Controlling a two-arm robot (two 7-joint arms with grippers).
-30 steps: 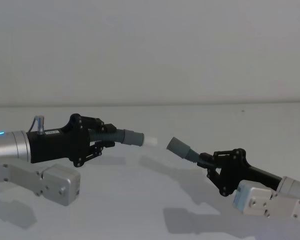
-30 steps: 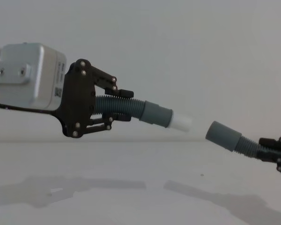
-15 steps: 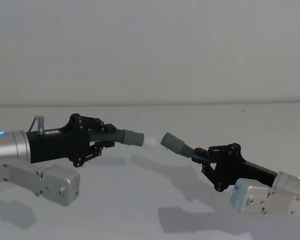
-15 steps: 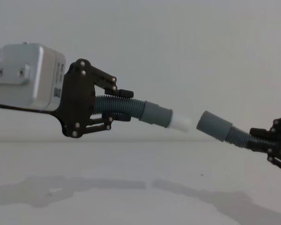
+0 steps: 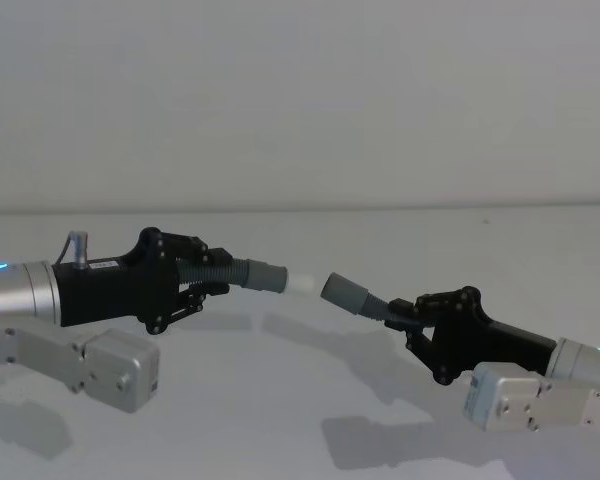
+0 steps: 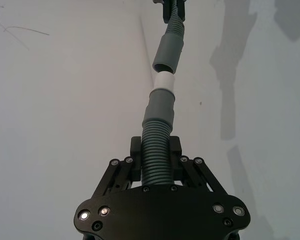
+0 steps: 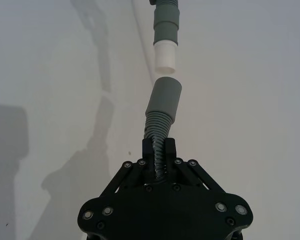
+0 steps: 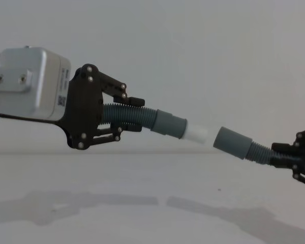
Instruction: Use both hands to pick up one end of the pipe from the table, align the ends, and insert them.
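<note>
Both pipe pieces are held in the air above the white table (image 5: pixel 280 400). My left gripper (image 5: pixel 220 270) (image 8: pixel 133 116) (image 6: pixel 155 147) is shut on the ribbed part of one pipe piece (image 8: pixel 127 116). Its grey cuff (image 8: pixel 170 123) ends in a white tip (image 8: pixel 195 133) (image 6: pixel 165 81) pointing right. My right gripper (image 5: pixel 398 314) (image 8: pixel 280 155) (image 7: pixel 159 146) is shut on the other pipe piece (image 7: pixel 157 127). That piece's plain grey cuff (image 8: pixel 233 142) (image 5: pixel 342 292) (image 7: pixel 164 97) faces the white tip across a small gap, slightly lower in the chest view and nearly in line in both wrist views.
A plain pale wall (image 5: pixel 300 100) rises behind the table's far edge. The arms' shadows lie on the table under the pipe pieces. The left arm's silver wrist block (image 8: pixel 28 84) shows large at the chest view's left edge.
My right gripper has carried its pipe piece left, closing most of the gap to the white tip, then settled a little lower. The left gripper and its piece have stayed still.
</note>
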